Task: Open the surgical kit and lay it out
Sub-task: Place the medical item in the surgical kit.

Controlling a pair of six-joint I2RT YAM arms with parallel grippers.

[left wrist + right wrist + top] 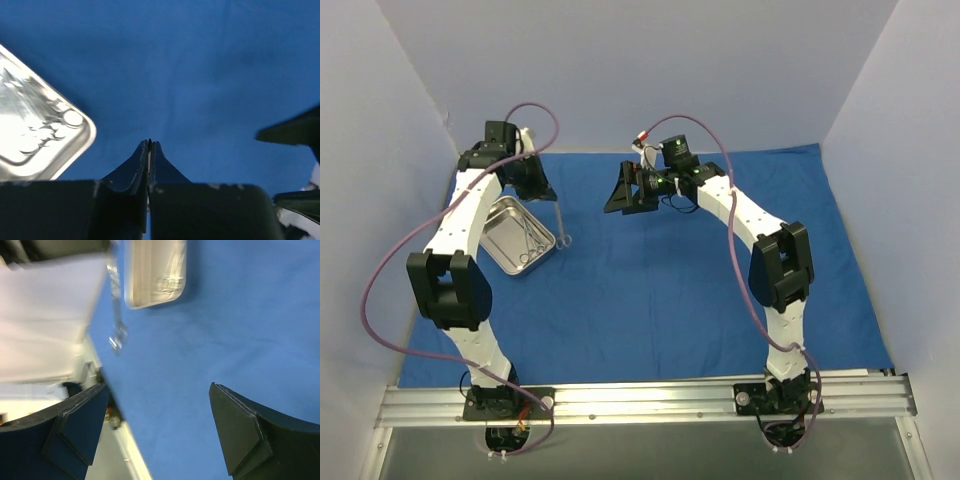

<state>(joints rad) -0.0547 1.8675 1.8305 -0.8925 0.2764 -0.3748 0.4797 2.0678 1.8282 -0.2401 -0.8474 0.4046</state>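
Cloth wrap is already lying open, covering the surface edge to edge, so the unwrapping looks done. Step in hand, by my read: taking instruments out of the tray & laying them on the cloth one by one.

Left fingers are pressing together w/ only a thin pale sliver showing btwn them. In the top view a ring-handled instrument is hanging from their tips, rings at the low end, so they're gripping it by the working end. Can't tell if the rings are touching the cloth.

Steel tray is sitting close by, to the left of those fingers in the wrist view. More instruments are lying in it, approx a couple, too small to count.

Right fingers are standing wide apart w/ nothing btwn them, hovering over bare cloth. They're facing the left fingers, w/ the hanging instrument & tray ahead of them.

Next move prob calls for lowering the hanging piece onto bare cloth to the right of the left fingers, clear of the tray. It needs tilting as it goes down so it's lying flat, not dropping, before letting go. Right fingers could be steadying the ring end, or waiting to go for the tray
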